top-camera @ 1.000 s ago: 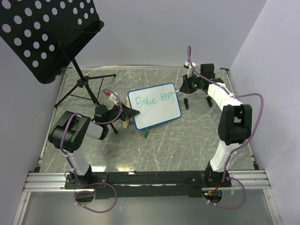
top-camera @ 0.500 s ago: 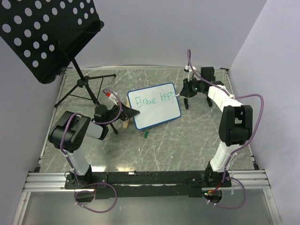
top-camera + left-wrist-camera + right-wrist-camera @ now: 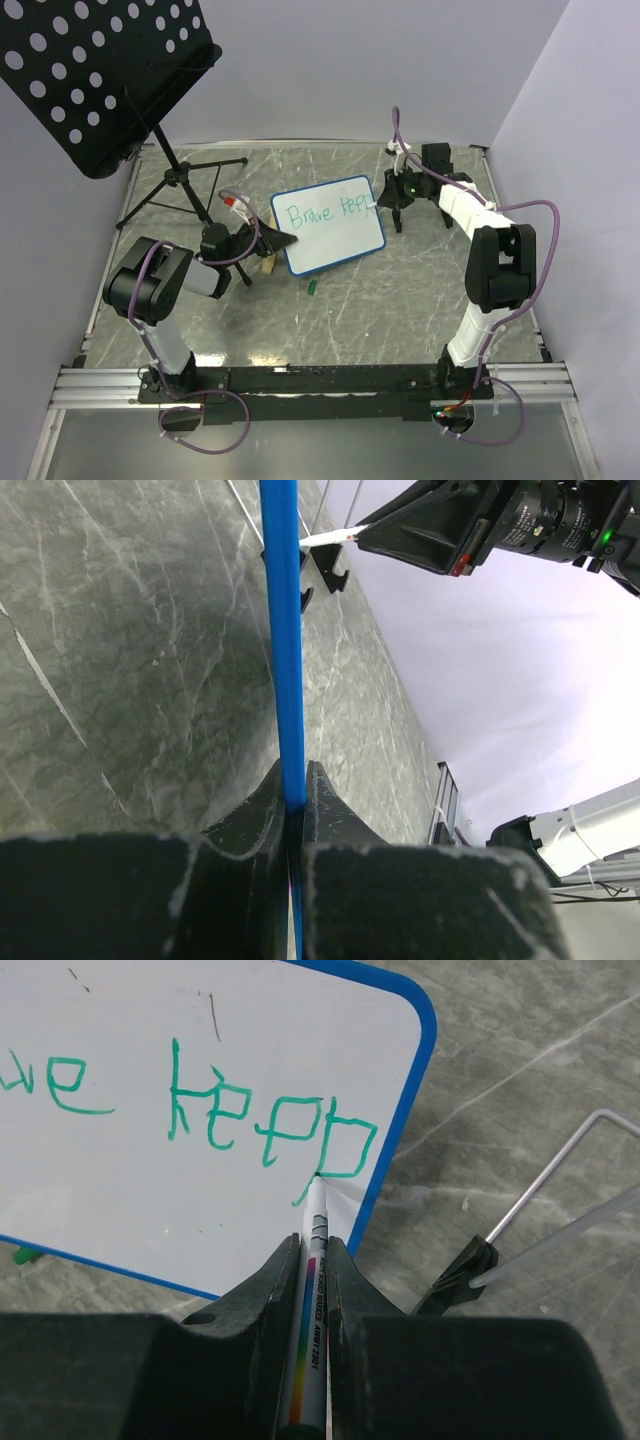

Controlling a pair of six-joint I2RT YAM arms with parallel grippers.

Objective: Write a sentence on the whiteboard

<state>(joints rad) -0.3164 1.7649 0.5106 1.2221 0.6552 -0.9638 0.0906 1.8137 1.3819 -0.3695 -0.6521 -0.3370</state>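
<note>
Scratched grey marbled desk (image 3: 420,290).
Music-stand tripod (image 3: 176,186) at far left; wooden block (image 3: 268,263) and green cap (image 3: 312,288) lie beside the whiteboard (image 3: 335,245).

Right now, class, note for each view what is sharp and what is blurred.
Top view: soft, even light, the whiteboard sharp. Left wrist view: its blue rim crisp, the left gripper blurred up close, a soft shadow on the table beside it. Right wrist view: the green writing sharp, the right gripper blurred around the marker.
</note>
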